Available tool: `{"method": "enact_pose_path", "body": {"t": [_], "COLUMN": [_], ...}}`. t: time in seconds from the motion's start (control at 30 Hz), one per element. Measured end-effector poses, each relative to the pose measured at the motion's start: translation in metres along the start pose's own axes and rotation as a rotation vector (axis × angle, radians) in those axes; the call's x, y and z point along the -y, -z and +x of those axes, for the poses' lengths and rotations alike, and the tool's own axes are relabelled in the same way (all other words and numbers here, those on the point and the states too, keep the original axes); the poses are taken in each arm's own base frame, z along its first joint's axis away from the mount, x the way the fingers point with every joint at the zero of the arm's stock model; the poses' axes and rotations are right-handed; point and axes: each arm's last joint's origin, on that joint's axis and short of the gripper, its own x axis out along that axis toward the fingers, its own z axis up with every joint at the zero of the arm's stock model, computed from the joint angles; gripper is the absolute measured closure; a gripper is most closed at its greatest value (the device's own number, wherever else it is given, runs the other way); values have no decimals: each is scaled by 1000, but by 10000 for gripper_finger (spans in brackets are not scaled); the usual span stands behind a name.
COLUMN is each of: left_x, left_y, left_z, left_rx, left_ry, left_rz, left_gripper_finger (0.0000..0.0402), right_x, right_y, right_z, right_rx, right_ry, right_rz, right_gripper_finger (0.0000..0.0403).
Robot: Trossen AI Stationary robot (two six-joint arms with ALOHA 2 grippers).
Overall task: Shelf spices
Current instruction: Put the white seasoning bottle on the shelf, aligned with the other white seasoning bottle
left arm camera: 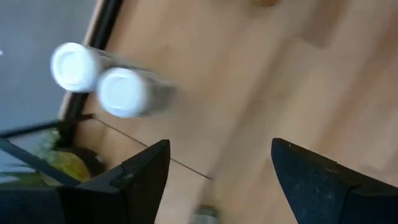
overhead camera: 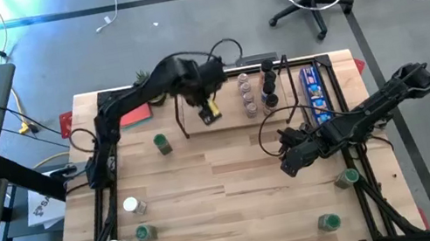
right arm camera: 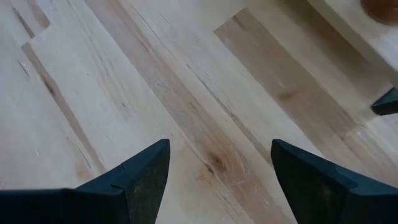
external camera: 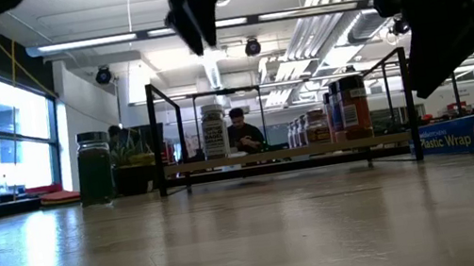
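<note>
The shelf (overhead camera: 231,109) stands at the table's far side, a light-wood rack in a black frame (external camera: 288,153). Several spice jars (overhead camera: 246,88) stand upright on it at its right part, and two white-topped jars stand nearer its left end. My left gripper (overhead camera: 208,108) hangs open above the shelf's left part (external camera: 199,15). Its wrist view looks down on two white-topped jars (left arm camera: 121,92) beside a black rail, with nothing between the fingers (left arm camera: 221,146). My right gripper (overhead camera: 288,165) is open over bare tabletop (right arm camera: 221,146), in front of the shelf's right end.
Loose jars stand on the table: a green-topped one (overhead camera: 163,143) left of the shelf, three (overhead camera: 132,206) at the near left, and two green-topped (overhead camera: 347,177) at the near right. A long blue box (overhead camera: 312,90) lies at the shelf's right end, a plant (overhead camera: 141,80) at the far left.
</note>
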Motion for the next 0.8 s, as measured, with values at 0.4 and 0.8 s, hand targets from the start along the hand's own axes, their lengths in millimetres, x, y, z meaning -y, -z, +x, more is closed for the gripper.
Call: {"method": "enact_pose_path", "body": {"t": [0.4, 0.8], "left_x": [113, 146], "left_y": [85, 176], "left_z": [-5, -43], "left_rx": [-160, -175], "left_ry": [9, 53], "left_rz": [-53, 27], "left_gripper_finger": [156, 163], "right_x": [-3, -3], "right_y": [-3, -3], "right_z": [0, 0], "right_rx": [33, 31], "right_ry": [-26, -27], "right_rz": [-66, -91], "right_gripper_finger": [128, 128]}}
